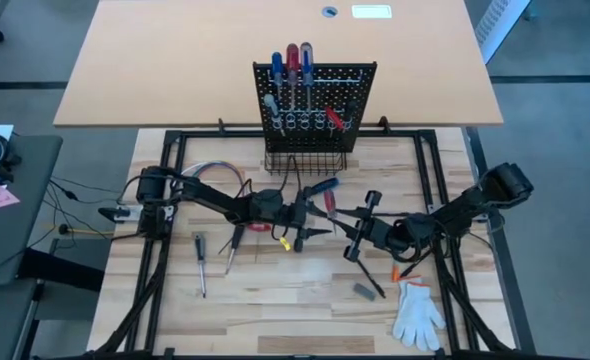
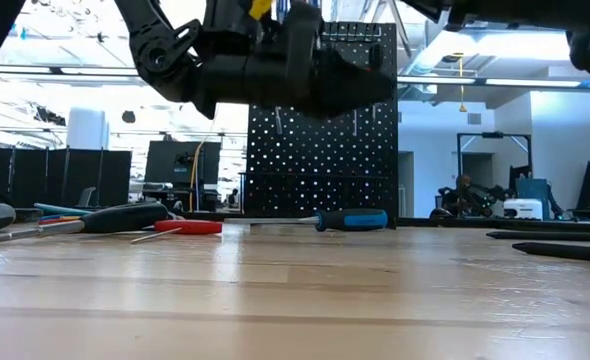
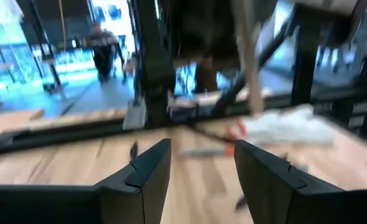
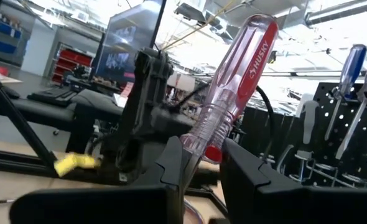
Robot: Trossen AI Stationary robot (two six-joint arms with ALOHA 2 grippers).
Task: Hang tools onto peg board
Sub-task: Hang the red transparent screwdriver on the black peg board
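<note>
The black peg board (image 1: 315, 95) stands upright at the table's far middle, with several screwdrivers (image 1: 292, 60) stuck in its rings; it also shows in the low view (image 2: 320, 130). My right gripper (image 4: 202, 147) is at mid-table (image 1: 340, 215), shut on a clear, red-striped screwdriver (image 4: 236, 87). My left gripper (image 3: 199, 155) hangs just left of it (image 1: 315, 225), level and open, with nothing between its fingers. Loose tools lie on the table: a blue-handled screwdriver (image 2: 350, 219), a red one (image 2: 187, 227) and a black one (image 2: 125, 215). My right gripper pinches the screwdriver's handle at its narrow lower part (image 4: 199, 140) between its two fingers. The handle slants up and away past the fingertips, its rounded red butt end (image 4: 264, 28) uppermost. The shaft shows below the handle.
Two thin screwdrivers (image 1: 200, 262) (image 1: 232, 245) lie at the near left. An orange-tipped tool (image 1: 403, 268), a small grey piece (image 1: 367, 290) and a white glove (image 1: 417, 312) lie at the near right. A wire basket (image 1: 305, 160) sits at the board's base, coloured wires (image 1: 210, 170) at the left.
</note>
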